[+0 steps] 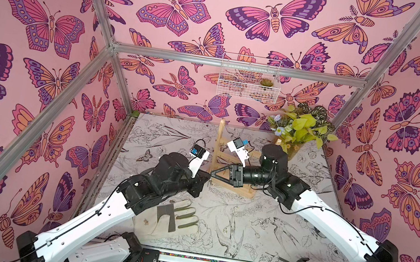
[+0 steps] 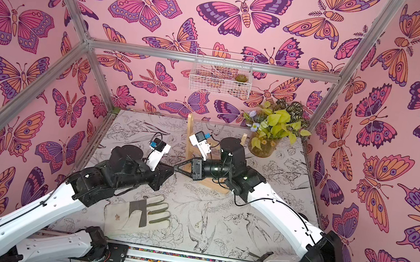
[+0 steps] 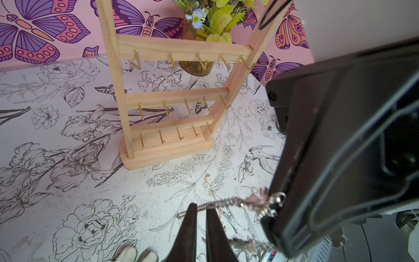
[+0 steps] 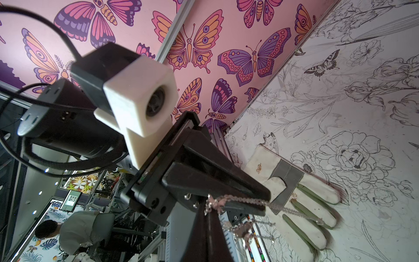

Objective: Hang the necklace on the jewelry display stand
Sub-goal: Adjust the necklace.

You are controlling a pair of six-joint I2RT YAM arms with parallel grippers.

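Basket [image 1: 227, 90]: succulent [image 1: 265, 82]. Vase [image 2: 261, 148]: bouquet [image 2: 280, 119]. Necklace [image 3: 226, 200] spans left gripper [image 3: 201, 207], right gripper [image 4: 210, 205].

The table [image 1: 285, 245] bears the jewelry display stand [image 3: 176, 95], a glove [image 1: 173, 223] and a vase [image 2: 262, 147].

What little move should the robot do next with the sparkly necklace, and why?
Probably lift both pincers toward the top hooks of the stand: the necklace is stretched between the left pincer and right pincer, in front of it, and the hooks look bare.
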